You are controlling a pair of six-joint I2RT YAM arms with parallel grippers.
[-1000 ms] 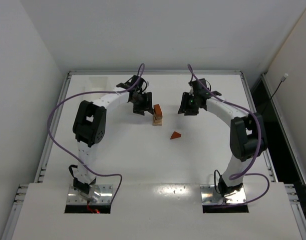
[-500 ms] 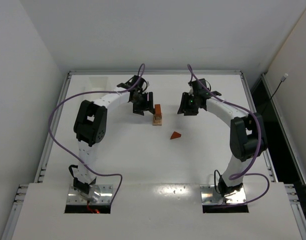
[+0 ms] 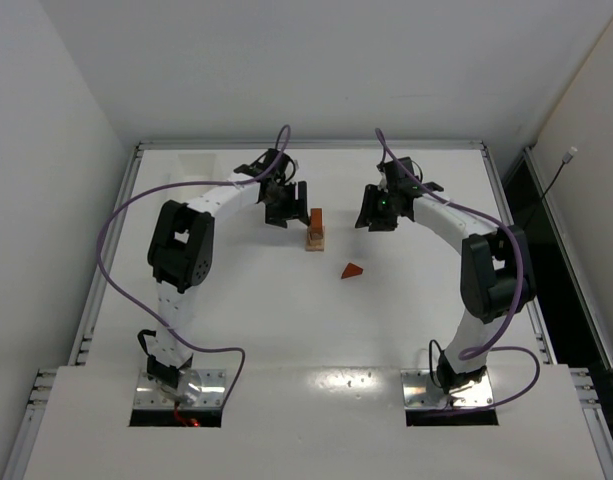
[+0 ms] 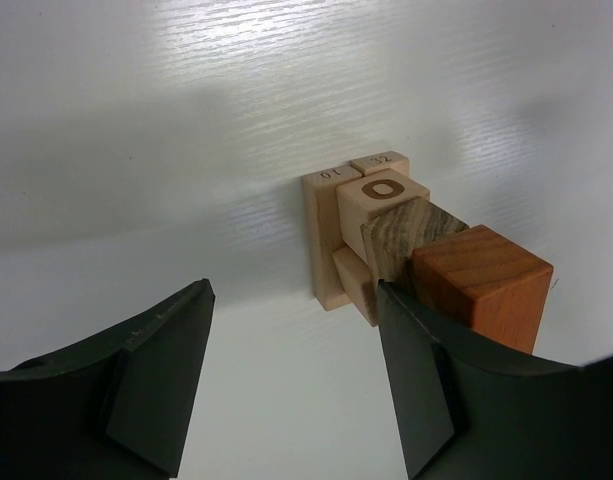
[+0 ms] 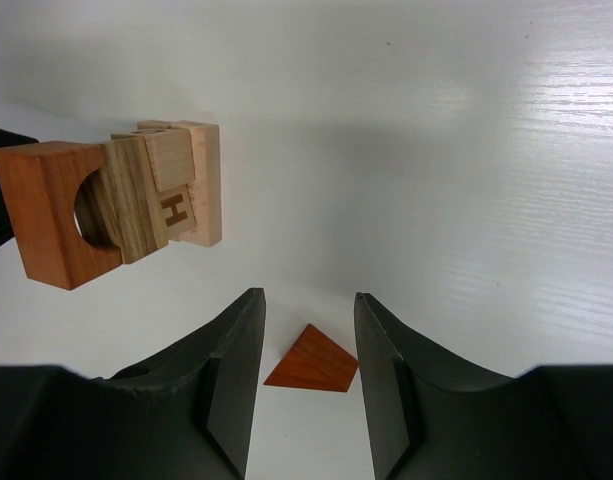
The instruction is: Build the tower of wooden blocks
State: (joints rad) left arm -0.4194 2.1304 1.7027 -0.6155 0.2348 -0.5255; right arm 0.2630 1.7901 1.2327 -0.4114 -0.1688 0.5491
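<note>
My left arm (image 3: 181, 245) and right arm (image 3: 491, 270) arch inward, wrists facing each other. Left fingers (image 4: 156, 380) spread wide, holding nothing; right fingers (image 5: 231, 385) narrowly parted, also empty.

Counting one tower (image 3: 315, 231) of wood blocks. Making out, inside it, one reddish-brown arch block (image 5: 41, 220) on top, one grey-brown grained block (image 4: 406, 232) under that, and at least three tan blocks (image 4: 381, 195) lower down; not managing an exact tan total. Finding one loose reddish-brown wedge (image 3: 353, 270) lying on the single white table (image 3: 286, 330). Tallying two arms (image 3: 181, 245) with one gripper apiece, namely the left gripper (image 3: 284, 212) and the right gripper (image 3: 377, 216). Noting one white tray (image 3: 194, 165).
</note>
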